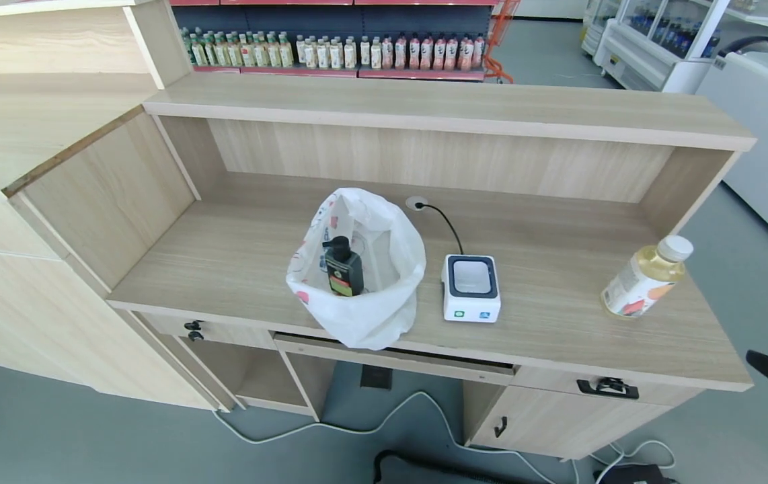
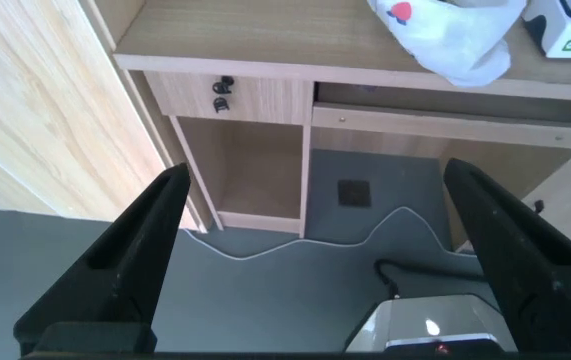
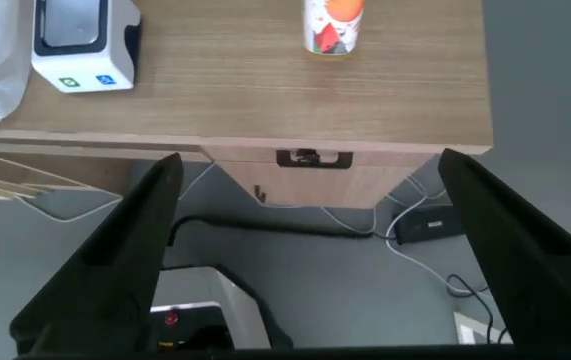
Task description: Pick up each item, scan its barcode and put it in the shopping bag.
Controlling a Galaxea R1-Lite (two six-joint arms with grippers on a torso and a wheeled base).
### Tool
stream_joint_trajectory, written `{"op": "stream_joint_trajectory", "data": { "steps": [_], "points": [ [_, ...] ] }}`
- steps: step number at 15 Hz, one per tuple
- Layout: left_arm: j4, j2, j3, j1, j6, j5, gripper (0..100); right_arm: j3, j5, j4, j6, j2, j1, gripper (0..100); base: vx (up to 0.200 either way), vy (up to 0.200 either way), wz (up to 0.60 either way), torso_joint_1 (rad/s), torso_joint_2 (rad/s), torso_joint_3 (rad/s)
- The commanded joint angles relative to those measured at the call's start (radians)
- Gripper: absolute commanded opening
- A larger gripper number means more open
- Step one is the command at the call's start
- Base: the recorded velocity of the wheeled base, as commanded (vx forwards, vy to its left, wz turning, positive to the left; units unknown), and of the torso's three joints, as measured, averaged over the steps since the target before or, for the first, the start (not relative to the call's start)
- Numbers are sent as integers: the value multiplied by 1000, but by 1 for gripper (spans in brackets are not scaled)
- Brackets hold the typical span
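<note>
The bottle stands on the counter at 3 o'clock from the scanner, well apart. It looks like smooth, liquid-filled plastic (moderately heavy, slippery); its mid-body suits a grasp. Both the left gripper and right gripper hang wide open, empty.

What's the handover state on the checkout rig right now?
Left gripper: open, empty, low in front of the counter.
Right gripper: open, empty, low before the counter's right end.
Dark pump bottle stands inside the shopping bag, left of the scanner.
Yellow drink bottle stands upright at the counter's right end.
Done: pump bottle bagged.
Left: pick up the drink bottle, scan it, bag it.
</note>
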Motion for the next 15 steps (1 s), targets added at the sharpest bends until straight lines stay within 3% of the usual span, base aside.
{"op": "stream_joint_trajectory", "data": {
  "steps": [1, 7, 9, 11, 13, 15],
  "points": [
    [0, 1, 0, 0, 3, -1, 100, -15, 2, -35, 2, 59, -10, 100, -200, -200, 0, -2, 7, 2],
    [0, 0, 0, 0, -3, 0, 100, -17, 33, -341, 39, 274, -7, 100, 0, -200, 0, 2, 2, 2],
    [0, 0, 0, 0, -3, 0, 100, -18, 131, -431, 58, 334, -3, 100, 0, 0, 0, 0, 0, 0],
    [0, 1, 0, 0, -1, -1, 100, -17, 133, -440, 55, 369, -7, 100, 0, 0, 0, 0, 0, 0],
    [0, 1, 0, 0, -1, -1, 100, -12, 128, -462, 52, 396, -13, 100, 200, 0, 0, 5, 5, 0],
    [0, 1, 0, 0, -1, -1, 100, -8, 128, -483, 48, 418, -21, 100, 200, -200, 0, -12, -2, 12]
  ]
}}
